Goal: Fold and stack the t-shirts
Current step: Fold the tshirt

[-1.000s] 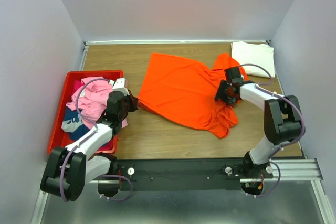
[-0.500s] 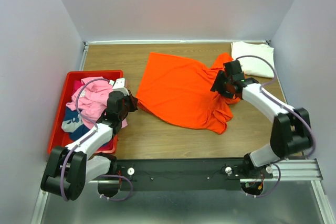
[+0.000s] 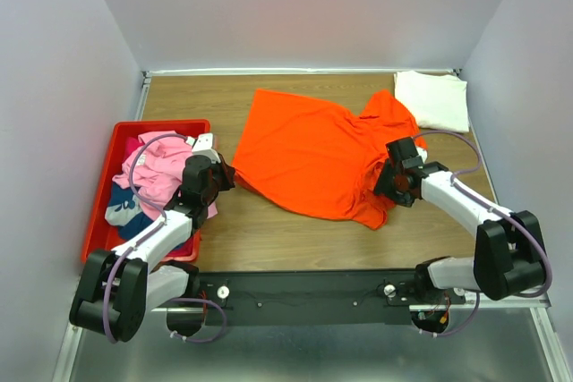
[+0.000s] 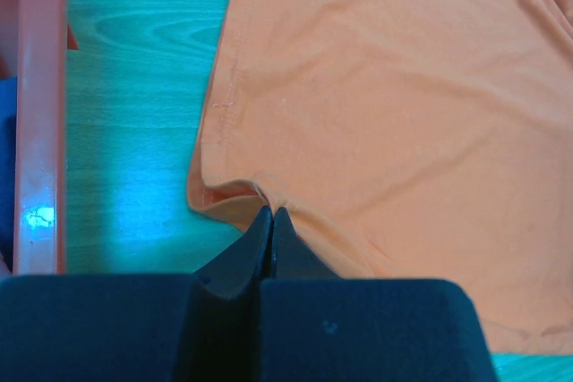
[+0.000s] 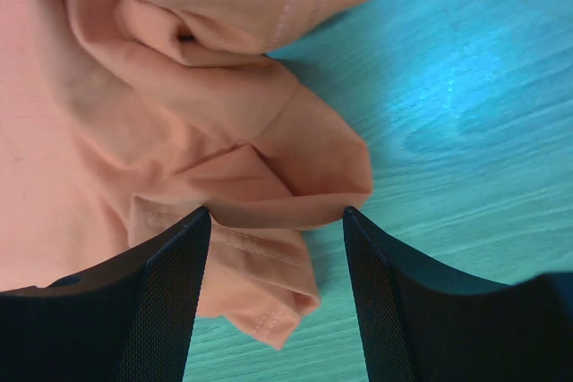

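Left of the orange t-shirt (image 3: 304, 154), a red bin (image 3: 161, 125) sits on the counter (image 3: 269, 234). A crumpled pink t-shirt (image 3: 157, 172) is heaped on top in the bin. A dark blue t-shirt (image 3: 125, 212) shows beneath it at the end nearer the arm bases. Both lie loose and unfolded.

The orange t-shirt is spread over the middle of the counter at a slant. Its left part lies smooth and flat, with a stitched hem along the edge. Its right side is gathered into soft folds, and the corner nearest the right arm is bunched up. Just beyond its far right sleeve lies a cream-white t-shirt (image 3: 434, 100), folded into a neat rectangle. Whether the two touch cannot be told.

At the orange t-shirt's left corner, the left arm reaches forward low past the bin. The left claw (image 3: 222, 174) has its fingers pressed together on the hem, and the cloth puckers where they pinch it.

At the t-shirt's near right edge, the right arm bends in from the side. The right claw (image 3: 394, 187) has its fingers (image 5: 170, 292) spread apart. They straddle a rumpled fold of orange cloth that lies on the counter between them.
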### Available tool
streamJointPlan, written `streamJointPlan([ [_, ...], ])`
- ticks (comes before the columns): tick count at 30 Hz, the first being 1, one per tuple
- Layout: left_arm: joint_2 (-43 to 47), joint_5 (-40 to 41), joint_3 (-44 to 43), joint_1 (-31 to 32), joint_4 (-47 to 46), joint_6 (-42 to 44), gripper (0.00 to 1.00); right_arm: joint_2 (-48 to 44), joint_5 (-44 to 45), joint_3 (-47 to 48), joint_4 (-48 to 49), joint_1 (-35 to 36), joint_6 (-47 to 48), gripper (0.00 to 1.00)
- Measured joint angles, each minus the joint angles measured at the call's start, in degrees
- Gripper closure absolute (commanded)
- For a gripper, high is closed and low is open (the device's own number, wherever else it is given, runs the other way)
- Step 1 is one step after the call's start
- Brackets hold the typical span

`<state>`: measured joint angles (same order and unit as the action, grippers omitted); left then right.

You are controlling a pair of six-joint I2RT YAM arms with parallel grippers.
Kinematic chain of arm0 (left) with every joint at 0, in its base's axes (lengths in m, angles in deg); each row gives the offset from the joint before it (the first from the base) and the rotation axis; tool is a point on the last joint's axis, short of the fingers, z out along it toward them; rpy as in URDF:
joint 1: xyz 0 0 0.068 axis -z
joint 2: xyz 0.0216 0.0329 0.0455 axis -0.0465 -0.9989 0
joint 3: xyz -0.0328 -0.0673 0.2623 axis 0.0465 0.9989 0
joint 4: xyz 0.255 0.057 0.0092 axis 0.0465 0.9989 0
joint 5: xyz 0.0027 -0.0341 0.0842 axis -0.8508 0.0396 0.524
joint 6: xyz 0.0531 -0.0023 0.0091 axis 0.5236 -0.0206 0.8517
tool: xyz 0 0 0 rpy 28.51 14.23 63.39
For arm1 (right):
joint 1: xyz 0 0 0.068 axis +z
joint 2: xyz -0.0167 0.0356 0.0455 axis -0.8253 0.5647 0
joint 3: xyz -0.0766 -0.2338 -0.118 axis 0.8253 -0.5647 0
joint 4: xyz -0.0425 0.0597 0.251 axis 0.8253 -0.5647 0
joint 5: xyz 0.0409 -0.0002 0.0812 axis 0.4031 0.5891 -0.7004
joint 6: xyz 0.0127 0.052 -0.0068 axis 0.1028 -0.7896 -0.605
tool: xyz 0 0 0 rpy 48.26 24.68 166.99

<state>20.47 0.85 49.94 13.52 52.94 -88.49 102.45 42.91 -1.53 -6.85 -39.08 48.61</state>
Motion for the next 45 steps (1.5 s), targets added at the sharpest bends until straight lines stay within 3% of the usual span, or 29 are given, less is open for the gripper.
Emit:
streamJointPlan([
  [12,0.1,0.0,0.0,0.0,0.0,0.0,1.00,2.0,3.0,-0.8,-0.4,0.0,-0.8,0.34],
  [16,0.1,0.0,0.0,0.0,0.0,0.0,1.00,3.6,4.1,-0.8,-0.1,0.0,-0.2,0.49],
  [18,0.1,0.0,0.0,0.0,0.0,0.0,1.00,4.1,4.4,-0.8,0.4,0.0,0.5,0.68],
  [19,0.1,0.0,0.0,0.0,0.0,0.0,1.00,4.3,4.3,-0.8,0.7,0.0,0.9,0.86],
  [21,0.1,0.0,0.0,0.0,0.0,0.0,1.00,4.3,4.3,-0.8,0.8,0.0,1.1,0.99],
  [29,0.1,0.0,0.0,0.0,0.0,0.0,1.00,-3.2,1.4,-0.7,-3.3,3.1,0.0,1.00],
  [35,0.1,0.0,0.0,0.0,0.0,0.0,1.00,-9.3,0.7,-0.2,-10.8,13.3,-7.2,0.99],
  [45,1.4,0.1,0.0,0.0,0.0,0.0,1.00,-5.9,2.5,5.0,-21.4,32.4,-21.1,0.99],
])
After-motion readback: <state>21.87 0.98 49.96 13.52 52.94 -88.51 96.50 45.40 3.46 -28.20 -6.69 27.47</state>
